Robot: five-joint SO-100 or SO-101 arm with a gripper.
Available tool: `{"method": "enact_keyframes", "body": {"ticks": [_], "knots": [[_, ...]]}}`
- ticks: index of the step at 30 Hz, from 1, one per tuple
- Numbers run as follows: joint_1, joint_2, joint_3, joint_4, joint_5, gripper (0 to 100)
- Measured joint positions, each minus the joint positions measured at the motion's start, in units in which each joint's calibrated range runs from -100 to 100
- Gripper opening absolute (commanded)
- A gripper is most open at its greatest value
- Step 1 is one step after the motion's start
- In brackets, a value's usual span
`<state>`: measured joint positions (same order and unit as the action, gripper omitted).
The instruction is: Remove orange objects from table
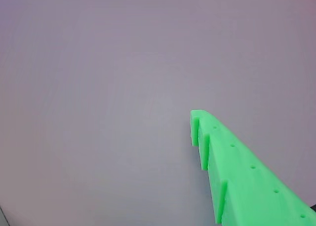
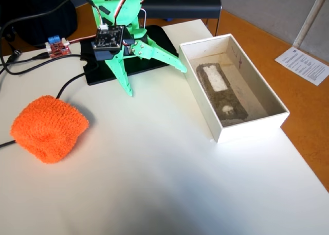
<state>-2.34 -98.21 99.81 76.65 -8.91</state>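
Observation:
The orange object, a fuzzy rounded lump, lies on the white table at the left in the fixed view. My green gripper hangs low near the arm's base, up and to the right of the lump and well apart from it. Its jaws are spread wide and hold nothing. In the wrist view only one green finger shows over bare table; the orange lump is out of that view.
A white cardboard box stands at the right with a dark rectangular piece inside. The arm's black base plate, a small red circuit board and black cables lie at the back left. A paper sheet lies beyond the table.

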Motion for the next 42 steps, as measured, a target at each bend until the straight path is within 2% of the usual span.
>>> {"method": "enact_keyframes", "body": {"ticks": [11,14,16,19,21,26,29,35,42], "knots": [[-0.98,0.0,0.0,0.0,-0.39,59],[-1.97,-0.09,0.0,-0.89,1.03,59],[-2.38,-0.09,0.0,-4.77,3.91,59],[-0.16,0.63,-1.41,-10.83,11.48,59],[-0.9,3.57,-5.15,-15.6,12.75,59],[1.23,22.59,-23.14,-27.62,6.25,59],[5.41,40.45,-42.62,-23.05,1.76,59],[15.99,73.48,-80.94,2.48,0.83,59],[26.73,86.52,-87.49,4.37,0.59,59]]}}
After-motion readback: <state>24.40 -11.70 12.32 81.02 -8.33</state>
